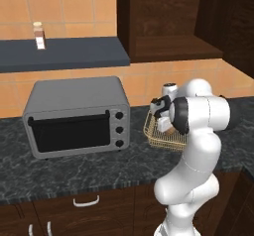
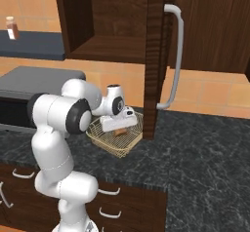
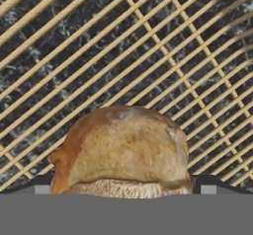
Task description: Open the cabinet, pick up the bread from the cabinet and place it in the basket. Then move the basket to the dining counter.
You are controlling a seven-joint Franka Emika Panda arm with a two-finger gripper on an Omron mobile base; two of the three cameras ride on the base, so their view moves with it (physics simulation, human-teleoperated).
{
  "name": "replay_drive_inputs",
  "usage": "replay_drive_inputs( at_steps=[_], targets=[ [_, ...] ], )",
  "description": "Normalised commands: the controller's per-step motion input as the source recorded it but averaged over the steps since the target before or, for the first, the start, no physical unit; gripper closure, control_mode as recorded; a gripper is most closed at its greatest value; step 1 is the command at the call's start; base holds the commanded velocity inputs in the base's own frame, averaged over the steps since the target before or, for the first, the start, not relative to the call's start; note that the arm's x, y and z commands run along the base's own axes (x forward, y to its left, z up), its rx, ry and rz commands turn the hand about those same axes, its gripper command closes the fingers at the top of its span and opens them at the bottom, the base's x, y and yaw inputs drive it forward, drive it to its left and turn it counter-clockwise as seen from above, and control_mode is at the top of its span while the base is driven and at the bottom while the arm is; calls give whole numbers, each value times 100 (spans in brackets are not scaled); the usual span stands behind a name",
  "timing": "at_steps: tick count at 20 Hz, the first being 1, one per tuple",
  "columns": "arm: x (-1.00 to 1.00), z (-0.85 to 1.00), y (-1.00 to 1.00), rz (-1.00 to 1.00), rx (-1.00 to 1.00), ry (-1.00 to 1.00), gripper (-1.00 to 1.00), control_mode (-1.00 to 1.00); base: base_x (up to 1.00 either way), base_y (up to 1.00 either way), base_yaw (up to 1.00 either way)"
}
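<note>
You had the end effector (image 2: pixel 118 127) down inside the basket (image 2: pixel 128 142) on the desk (image 2: pixel 205 148), its fingers either side of the bread (image 3: pixel 123 152); whether they pinched it, I could not tell. The roll looked light and soft, best taken gently across its middle.

I see the tan-brown bread (image 3: pixel 123 150) with a paler underside on the golden wire-mesh basket (image 2: pixel 100 134), black speckled tabletop (image 1: pixel 74 173), grey toaster oven (image 1: pixel 77 116), dark brown cabinet (image 2: pixel 155 55), orange wall tiles (image 1: pixel 59 7).
</note>
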Motion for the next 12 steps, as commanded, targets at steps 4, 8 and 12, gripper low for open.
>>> replay_drive_inputs(
  at_steps=[4, 8, 12],
  targets=[
    [-100, -100, -88, 0, -11, 34, -100, -100, 0, 0, 0],
    [-100, -100, -90, 0, -11, 31, -100, -100, 0, 0, 0],
    [-90, -100, -50, 0, -13, 27, -100, -100, 0, 0, 0]
  ],
)
